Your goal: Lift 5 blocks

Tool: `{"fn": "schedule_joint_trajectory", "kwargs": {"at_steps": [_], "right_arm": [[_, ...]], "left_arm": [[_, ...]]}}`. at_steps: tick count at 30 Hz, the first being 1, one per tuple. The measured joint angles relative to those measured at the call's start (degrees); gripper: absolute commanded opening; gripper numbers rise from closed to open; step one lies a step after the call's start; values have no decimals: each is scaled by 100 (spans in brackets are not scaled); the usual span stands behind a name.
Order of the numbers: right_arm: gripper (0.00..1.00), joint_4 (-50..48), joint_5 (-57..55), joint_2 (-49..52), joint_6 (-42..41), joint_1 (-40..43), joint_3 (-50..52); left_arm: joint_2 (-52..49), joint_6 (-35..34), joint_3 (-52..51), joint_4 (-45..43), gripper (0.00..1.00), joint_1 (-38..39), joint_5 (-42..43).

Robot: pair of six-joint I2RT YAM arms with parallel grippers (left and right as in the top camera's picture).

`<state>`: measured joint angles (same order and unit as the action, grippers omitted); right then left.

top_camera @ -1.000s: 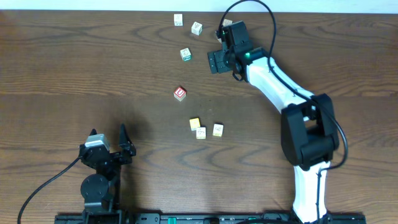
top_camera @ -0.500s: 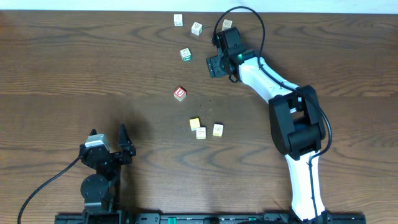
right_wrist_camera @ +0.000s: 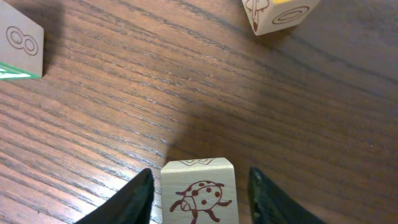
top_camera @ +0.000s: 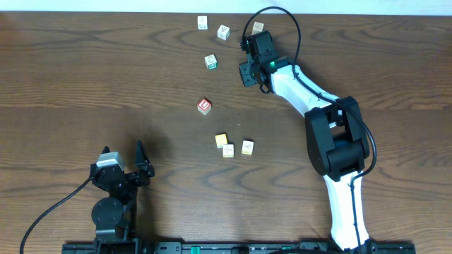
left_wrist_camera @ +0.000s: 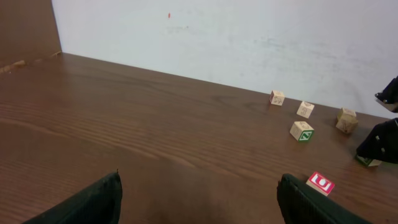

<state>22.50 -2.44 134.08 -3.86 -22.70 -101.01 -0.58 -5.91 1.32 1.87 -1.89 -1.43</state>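
While the left gripper (left_wrist_camera: 199,208) is held well above the table by its near edge, its claw spread wide and empty, the right arm (top_camera: 311,95) reaches to the far side, where the right gripper (top_camera: 246,73) is down at the wood. Seen from the right wrist, its two fingers (right_wrist_camera: 140,199) straddle the ladybird block (right_wrist_camera: 199,196), a pale cube resting flat on the table. A thin strip of wood shows on each side of the cube, so this claw is open around it and not pressing it. Just left of that gripper lies the green-printed block (top_camera: 210,62). Three more lie along the far edge: the far-left block (top_camera: 203,22), the far-middle block (top_camera: 224,32) and the far-right block (top_camera: 258,27), the last just beyond the gripper. The red-faced block (top_camera: 204,106) sits alone toward the middle. Nearer is a cluster of three: the yellow-topped block (top_camera: 221,140), the pale block (top_camera: 228,150) close against it, and the right-hand block (top_camera: 247,147) just to the right.
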Motion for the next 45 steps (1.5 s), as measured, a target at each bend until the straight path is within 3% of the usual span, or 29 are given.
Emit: {"fn": "schedule_joint_trajectory", "kwargs": {"at_steps": [7,13,16,22,29,32,37,40,45], "right_arm": [[31,197,-13,2,7,0,-55],[20,1097,-11,28,13,0,-769],[2,1744,-17,39,-20,0,-1314],[1,2938,-122,-306,-363,0,-1895],[1,4111,-568,-1727,-826,-2,-1720],[1,4223,-922,-2846,-1049,-26,-970],[2,3821,-1309,-4833,-1399,-90,1239],[14,3285,-1351,-6037,-1530,-105,2811],[18,2575,-1202,-7250,-1825,-280,4618]], "left_arm": [[0,0,0,-2,80,0,0],[0,0,0,0,80,0,0],[0,0,0,0,80,0,2],[0,0,0,0,80,0,0],[0,0,0,-2,80,0,0],[0,0,0,-2,80,0,0],[0,0,0,-2,80,0,-2],[0,0,4,4,80,0,0],[0,0,7,9,80,0,0]]}}
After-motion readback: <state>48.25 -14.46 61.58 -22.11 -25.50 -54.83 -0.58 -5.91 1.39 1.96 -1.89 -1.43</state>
